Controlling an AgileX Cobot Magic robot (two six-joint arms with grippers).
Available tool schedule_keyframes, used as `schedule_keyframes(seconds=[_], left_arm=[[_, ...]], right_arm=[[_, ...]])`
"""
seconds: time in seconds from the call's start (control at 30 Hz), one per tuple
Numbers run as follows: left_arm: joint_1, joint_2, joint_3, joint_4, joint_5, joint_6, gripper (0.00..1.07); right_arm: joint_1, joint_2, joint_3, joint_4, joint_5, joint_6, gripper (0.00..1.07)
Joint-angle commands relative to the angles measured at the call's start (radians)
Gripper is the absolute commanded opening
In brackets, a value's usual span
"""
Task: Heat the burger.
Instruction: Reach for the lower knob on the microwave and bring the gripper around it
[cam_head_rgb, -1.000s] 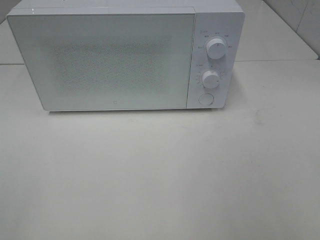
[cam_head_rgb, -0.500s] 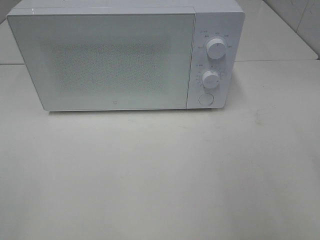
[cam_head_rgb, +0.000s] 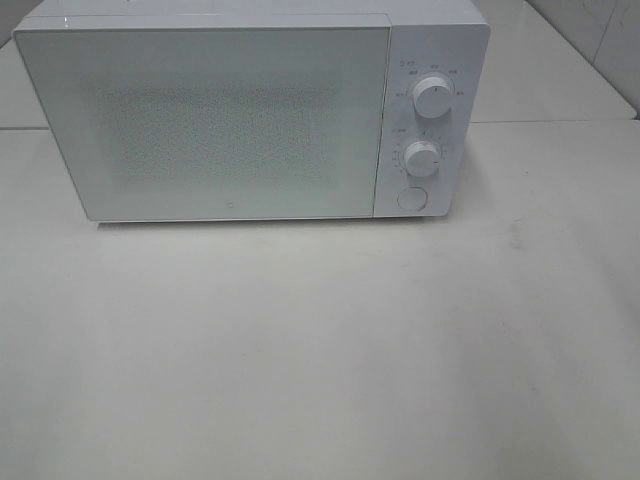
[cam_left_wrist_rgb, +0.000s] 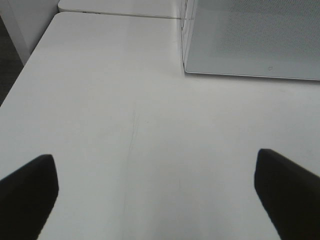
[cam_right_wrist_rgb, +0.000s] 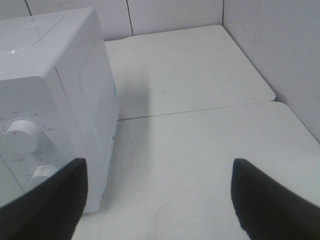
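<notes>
The microwave (cam_head_rgb: 230, 120) stands shut, its contents hidden behind its speckled door (cam_head_rgb: 205, 120). A white table (cam_head_rgb: 320, 350) lies before it, a tiled wall (cam_right_wrist_rgb: 175, 15) behind. The left gripper (cam_left_wrist_rgb: 155, 165) and right gripper (cam_right_wrist_rgb: 160, 170) are spread wide, grasping nothing.

The white box-shaped microwave oven (cam_head_rgb: 430, 40) has a smooth, glossy plastic casing. Its flat door panel (cam_head_rgb: 200, 120) looks like shiny glass with a fine dotted mesh behind. The two round white knobs (cam_head_rgb: 432, 96) seem smooth plastic. The white table (cam_head_rgb: 320, 350) is matt, smooth, with faint thin scratches (cam_left_wrist_rgb: 132, 130).
</notes>
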Motion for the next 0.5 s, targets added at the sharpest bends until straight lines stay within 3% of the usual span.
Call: schedule_keyframes(seconds=[0.03, 0.4, 0.5], left_arm=[[0.004, -0.023, 0.002, -0.009, -0.013, -0.001, 1.01], [0.004, -0.023, 0.002, -0.009, -0.013, -0.001, 1.01], [0.004, -0.023, 0.002, -0.009, -0.013, -0.001, 1.01]], right_arm=[[-0.002, 0.089, 0.039, -0.01, -0.224, -0.007, 0.76], [-0.002, 0.361, 0.048, 0.0, -0.551, -0.081, 0.76], [0.005, 0.374, 0.049, 0.002, -0.564, -0.091, 0.76]])
